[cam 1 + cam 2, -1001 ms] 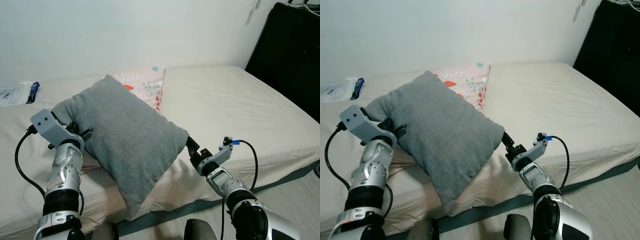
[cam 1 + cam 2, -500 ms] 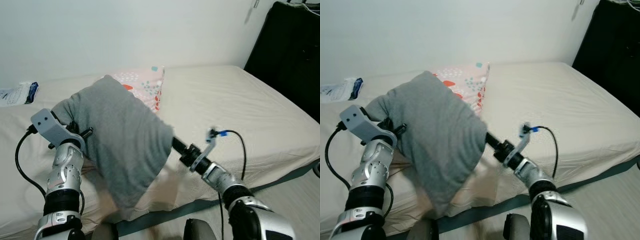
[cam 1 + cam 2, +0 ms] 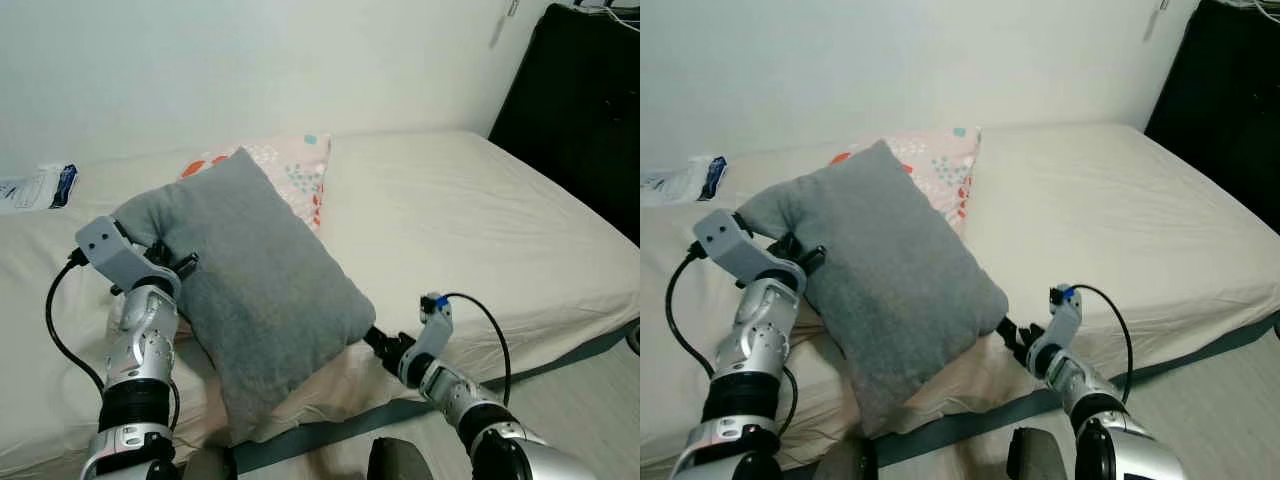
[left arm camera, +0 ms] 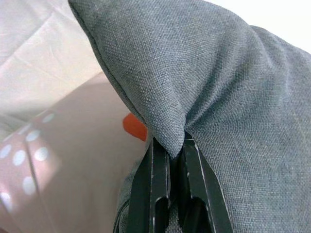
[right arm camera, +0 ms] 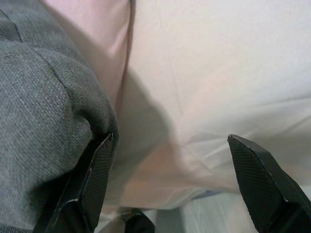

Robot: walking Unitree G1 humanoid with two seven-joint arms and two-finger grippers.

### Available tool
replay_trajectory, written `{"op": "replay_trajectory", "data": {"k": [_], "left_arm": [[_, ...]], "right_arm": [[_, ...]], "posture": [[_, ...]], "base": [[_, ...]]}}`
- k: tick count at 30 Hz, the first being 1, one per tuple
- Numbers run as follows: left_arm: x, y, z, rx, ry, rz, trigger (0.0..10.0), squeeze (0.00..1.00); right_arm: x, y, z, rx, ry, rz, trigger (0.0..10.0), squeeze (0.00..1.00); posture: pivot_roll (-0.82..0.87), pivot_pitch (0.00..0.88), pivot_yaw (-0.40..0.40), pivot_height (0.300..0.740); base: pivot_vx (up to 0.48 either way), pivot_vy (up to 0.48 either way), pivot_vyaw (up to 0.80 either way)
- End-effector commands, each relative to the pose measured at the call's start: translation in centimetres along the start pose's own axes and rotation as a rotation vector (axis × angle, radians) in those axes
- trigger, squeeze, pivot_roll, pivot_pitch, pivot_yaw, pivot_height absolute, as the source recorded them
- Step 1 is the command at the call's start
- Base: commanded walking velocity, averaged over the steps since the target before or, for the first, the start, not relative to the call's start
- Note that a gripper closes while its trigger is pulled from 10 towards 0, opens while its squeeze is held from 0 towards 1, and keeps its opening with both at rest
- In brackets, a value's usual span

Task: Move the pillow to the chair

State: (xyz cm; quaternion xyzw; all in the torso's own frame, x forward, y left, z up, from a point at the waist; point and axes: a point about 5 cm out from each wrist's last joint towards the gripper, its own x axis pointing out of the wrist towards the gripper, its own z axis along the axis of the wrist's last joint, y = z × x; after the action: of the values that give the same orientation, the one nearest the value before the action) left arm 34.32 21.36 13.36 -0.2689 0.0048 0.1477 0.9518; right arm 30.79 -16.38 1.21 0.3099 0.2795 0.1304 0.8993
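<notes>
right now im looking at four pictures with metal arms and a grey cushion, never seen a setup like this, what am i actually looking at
This is a humanoid robot standing at a bed. Two pictures come from cameras on its head, looking down at its own silver arms. The other two come from cameras on its wrists, looking along each hand's black fingers.

The left hand is shut on a corner of the grey pillow, pinching the fabric. The right hand is open, one finger against the pillow's other edge near the mattress side.

The pillow is tilted up on the bed, partly covering a pink patterned pillow. A white packet lies on the sheet by the wall, and dark furniture stands on the robot's right.
</notes>
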Motion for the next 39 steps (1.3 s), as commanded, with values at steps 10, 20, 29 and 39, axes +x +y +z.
{"op": "replay_trajectory", "data": {"k": [10,20,29,39], "left_arm": [[-0.3,-0.7,-1.1,-0.002,0.048,-0.039,0.0,0.00],[-0.4,-1.2,-1.4,-0.010,0.058,-0.060,0.0,0.00],[-0.3,-0.7,-0.9,-0.011,0.046,-0.045,0.0,0.00],[0.0,-0.6,-0.6,-0.015,0.038,-0.037,0.0,0.00]], "right_arm": [[-0.7,2.9,-1.5,0.070,0.113,0.548,10.0,0.00],[-0.8,1.8,-4.7,-0.316,0.399,0.411,10.0,0.00],[-0.4,0.9,4.7,-0.198,-0.130,0.142,10.0,0.00],[-4.0,1.3,16.9,-0.035,-0.652,0.074,10.0,0.00]], "posture": [[0.12,0.000,-0.063,0.584],[0.12,0.000,-0.063,0.584],[0.12,0.000,-0.064,0.584],[0.12,0.000,-0.060,0.584]], "base": [[0.000,0.000,0.00],[0.000,0.000,0.00],[0.000,0.000,0.00],[0.000,0.000,0.00]]}}
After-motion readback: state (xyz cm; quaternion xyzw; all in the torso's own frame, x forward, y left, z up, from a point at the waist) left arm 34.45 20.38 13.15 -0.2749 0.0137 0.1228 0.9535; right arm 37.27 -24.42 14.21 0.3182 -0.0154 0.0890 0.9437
